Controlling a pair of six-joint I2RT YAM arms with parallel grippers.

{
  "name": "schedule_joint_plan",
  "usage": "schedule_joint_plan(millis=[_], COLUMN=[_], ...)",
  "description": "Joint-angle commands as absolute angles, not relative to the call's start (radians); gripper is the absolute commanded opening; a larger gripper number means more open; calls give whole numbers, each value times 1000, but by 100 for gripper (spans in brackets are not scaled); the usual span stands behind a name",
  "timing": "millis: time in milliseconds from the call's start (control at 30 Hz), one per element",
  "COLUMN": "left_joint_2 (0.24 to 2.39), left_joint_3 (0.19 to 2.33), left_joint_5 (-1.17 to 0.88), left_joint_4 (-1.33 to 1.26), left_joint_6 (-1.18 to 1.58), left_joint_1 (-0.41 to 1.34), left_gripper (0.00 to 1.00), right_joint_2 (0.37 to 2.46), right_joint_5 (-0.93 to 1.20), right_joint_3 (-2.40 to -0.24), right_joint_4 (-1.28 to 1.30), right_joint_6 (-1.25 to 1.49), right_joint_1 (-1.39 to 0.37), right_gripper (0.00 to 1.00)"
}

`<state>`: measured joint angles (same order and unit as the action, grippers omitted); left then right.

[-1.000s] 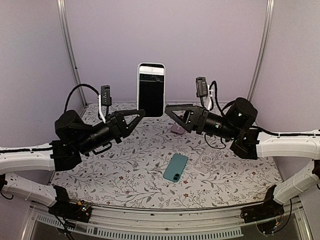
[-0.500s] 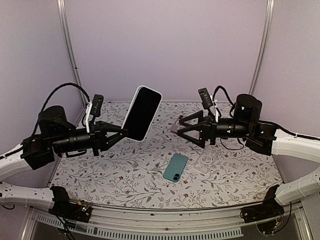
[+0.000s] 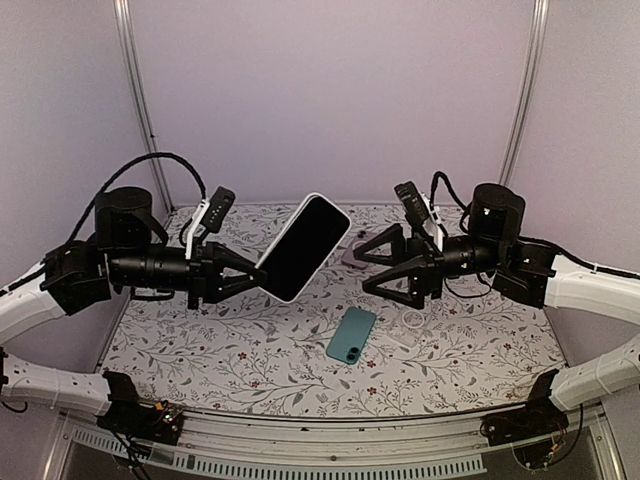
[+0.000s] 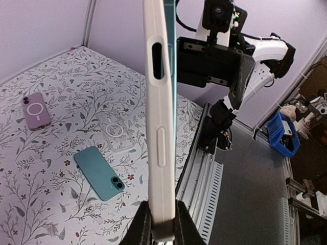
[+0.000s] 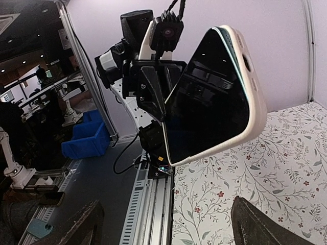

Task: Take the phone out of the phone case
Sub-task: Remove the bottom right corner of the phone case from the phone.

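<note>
My left tool (image 3: 256, 278) is clamped on the white phone case (image 4: 159, 127), phone (image 3: 305, 243) inside, tilted above the tabletop (image 3: 200, 350); my right tool (image 3: 368, 272) gapes apart to its right.

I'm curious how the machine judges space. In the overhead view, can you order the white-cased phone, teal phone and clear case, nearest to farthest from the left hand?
1. The white-cased phone: gripped by the left hand, up in the air.
2. The teal phone: flat on the table, near the middle.
3. The clear case: on the table, further right.
</note>
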<state>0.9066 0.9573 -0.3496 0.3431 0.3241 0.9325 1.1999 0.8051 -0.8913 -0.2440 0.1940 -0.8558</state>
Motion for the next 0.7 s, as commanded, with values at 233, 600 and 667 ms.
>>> schedule_joint_plan(millis=[233,600,667], left_joint_2=[996,1056,1061], left_joint_3=[1051,1090,1094], left_joint_5=[-738,-777,-781], left_joint_4=[284,282,281], left_joint_6=[201,190,193], left_joint_1=[914,908,908], left_gripper=[0,0,0], right_joint_2=[1175,1102,1091], right_joint_5=[1014,1068,1055], right_joint_3=[-936,-917,-911], right_joint_4=[-205,-200,-198], right_joint_6=[140,146,146], right_joint_1=[-851,-850,-850], right_gripper=[82,65,62])
